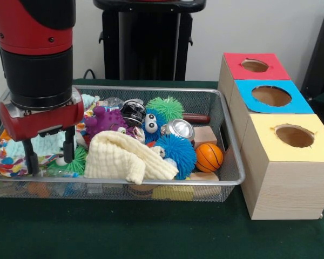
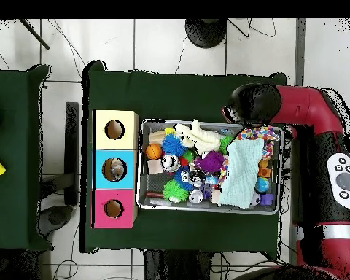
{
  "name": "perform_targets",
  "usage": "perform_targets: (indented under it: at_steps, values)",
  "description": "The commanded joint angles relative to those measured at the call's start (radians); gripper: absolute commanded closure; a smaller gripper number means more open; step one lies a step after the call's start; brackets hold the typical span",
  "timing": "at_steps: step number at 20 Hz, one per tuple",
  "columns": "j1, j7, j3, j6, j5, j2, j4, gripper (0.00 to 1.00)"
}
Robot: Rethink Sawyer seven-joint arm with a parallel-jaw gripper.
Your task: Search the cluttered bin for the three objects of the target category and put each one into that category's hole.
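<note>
The bin is stuffed with toys. Gripper hangs open inside it, fingers straddling a clear bottle. Overhead, the arm hides the gripper.

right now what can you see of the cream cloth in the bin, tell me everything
The cream cloth is a pale yellow, waffle-textured fabric, soft-looking and loosely folded into a thick bundle. It lies on top of the clutter at the front middle of the wire mesh bin, draped down toward the near rim. A purple toy sits just behind it, a blue spiky ball presses against one end, and a green spiky ball peeks out at the other end. In the overhead view it shows as a pale crumpled shape.
</note>
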Motion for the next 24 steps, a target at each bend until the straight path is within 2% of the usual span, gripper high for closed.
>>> perform_targets:
  at_steps: [1,24]
  values:
    - [-0.022,-0.222,-0.044,0.084,-0.043,0.046,0.111,0.0]
    - [-0.043,-0.176,-0.029,-0.013,-0.052,0.093,0.145,0.0]
